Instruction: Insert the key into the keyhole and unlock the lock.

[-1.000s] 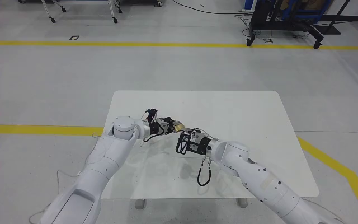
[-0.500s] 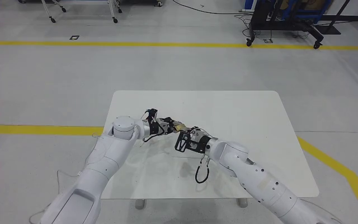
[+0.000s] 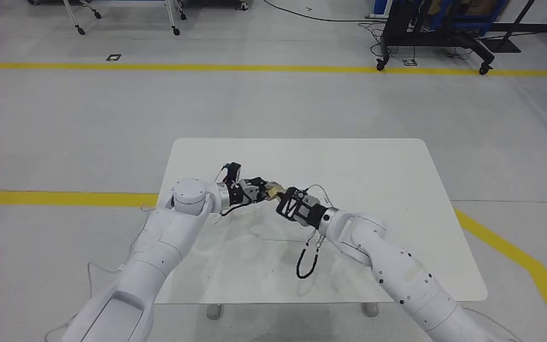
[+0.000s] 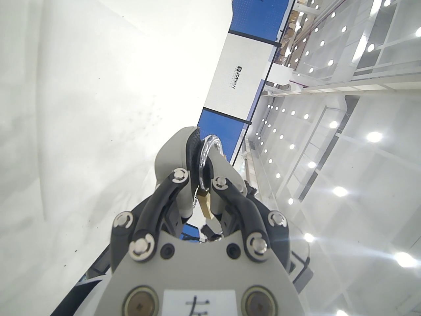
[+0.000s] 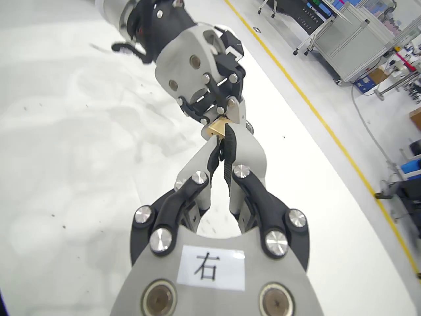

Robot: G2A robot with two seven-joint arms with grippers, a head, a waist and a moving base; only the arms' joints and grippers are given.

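left wrist view: small brass padlock with a silver steel shackle point(image 4: 206, 206) sits between the left gripper point(image 4: 205, 152) fingers. the brass body is toward the palm and the shackle loop is out by the fingertips. jaws are clamped on the padlock from both sides.

right wrist view: one brass corner of the padlock point(image 5: 216, 129) pokes out past the left gripper's point(image 5: 227, 113) fingers. right gripper point(image 5: 223, 139) has its tips right up against that corner, touching it. right jaws are pressed almost together, with just a thin slit between the black ribbed pads point(image 5: 230, 152). whatever is in the slit is hidden, can't tell.

top view: padlock point(image 3: 272, 193) is held over the middle of the white rectangular table point(image 3: 385, 171), a bit to the left side. the two grippers meet nose to nose there, left gripper point(image 3: 261, 190) and right gripper point(image 3: 283, 199), and both arms come in from the near edge. black cable loop point(image 3: 306, 256) hangs off the right forearm over the tabletop. yellow floor stripe point(image 3: 256, 67) runs across well beyond the far edge of the table.
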